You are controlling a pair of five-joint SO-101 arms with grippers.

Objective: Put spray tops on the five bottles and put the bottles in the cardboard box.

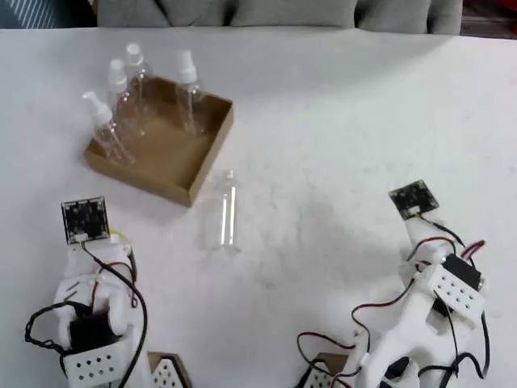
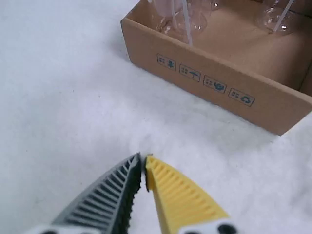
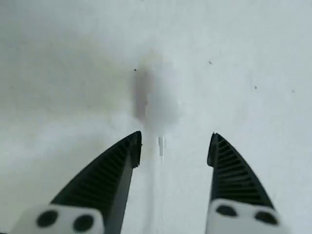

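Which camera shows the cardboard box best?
The high view: the whole cardboard box with four capped bottles standing inside. The left wrist view gives one printed side wall and some bottle bases up close. The right wrist view faces the white table.

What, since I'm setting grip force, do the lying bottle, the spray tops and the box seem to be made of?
The lying bottle: probably clear plastic with a glossy finish. The table shows through it, though glass cannot be ruled out. The spray tops: opaque white, likely plastic. The box: brown cardboard, matte, with thin walls and printed symbols.
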